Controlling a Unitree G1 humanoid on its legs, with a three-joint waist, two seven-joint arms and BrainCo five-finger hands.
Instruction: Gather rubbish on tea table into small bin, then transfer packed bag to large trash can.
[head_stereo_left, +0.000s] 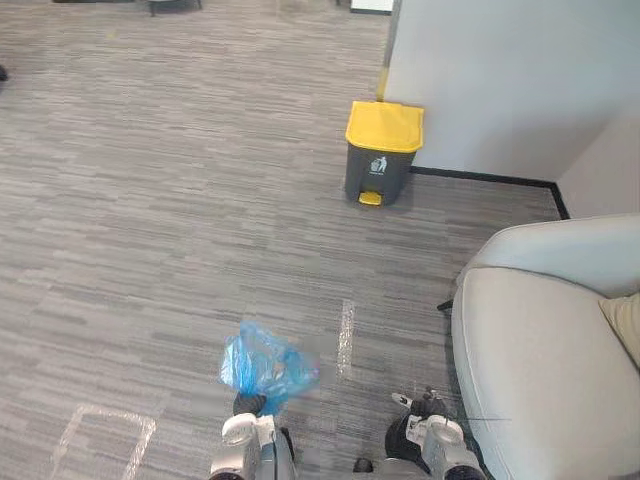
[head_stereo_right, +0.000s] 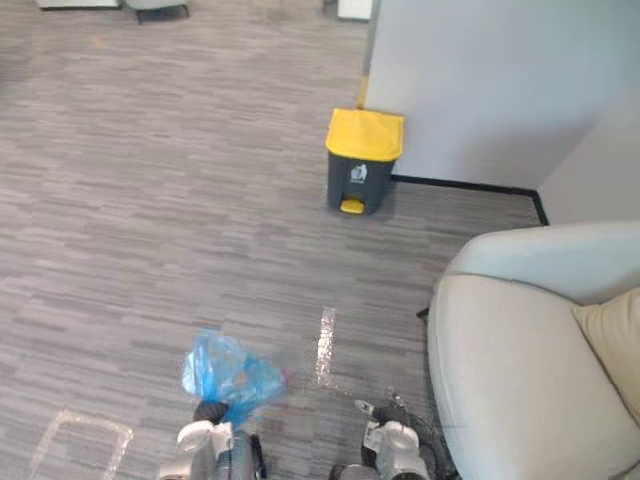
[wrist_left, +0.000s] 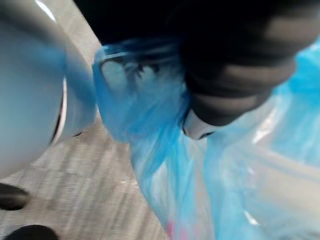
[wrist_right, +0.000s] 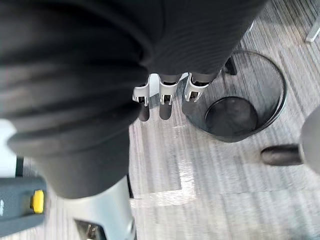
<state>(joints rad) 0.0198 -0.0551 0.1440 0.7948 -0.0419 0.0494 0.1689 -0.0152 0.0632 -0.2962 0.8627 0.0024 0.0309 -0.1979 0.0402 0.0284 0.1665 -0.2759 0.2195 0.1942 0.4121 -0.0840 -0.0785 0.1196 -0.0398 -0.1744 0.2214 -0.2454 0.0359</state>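
Grey striped carpet floor (head_stereo_left: 150, 200), pale tape marks (head_stereo_left: 346, 338) stuck on it. A large trash can (head_stereo_left: 382, 152), grey with a closed yellow lid, stands against the white wall (head_stereo_left: 500, 80), well apart from the robot. Light sofa (head_stereo_left: 540, 350) on the robot's right, tan cushion (head_stereo_right: 615, 335) on its seat. Left hand (head_stereo_left: 250, 404) low in the head views, clenched on the gathered neck of a blue bag (head_stereo_left: 265, 365). The bag bulges just ahead of and above the hand, clear of the floor; something reddish shows through the plastic in the left wrist view. Right hand (wrist_right: 166, 95) hangs released, fingers relaxed and grasping nothing. Past it an empty black mesh small bin (wrist_right: 270, 75) stands upright on the carpet.
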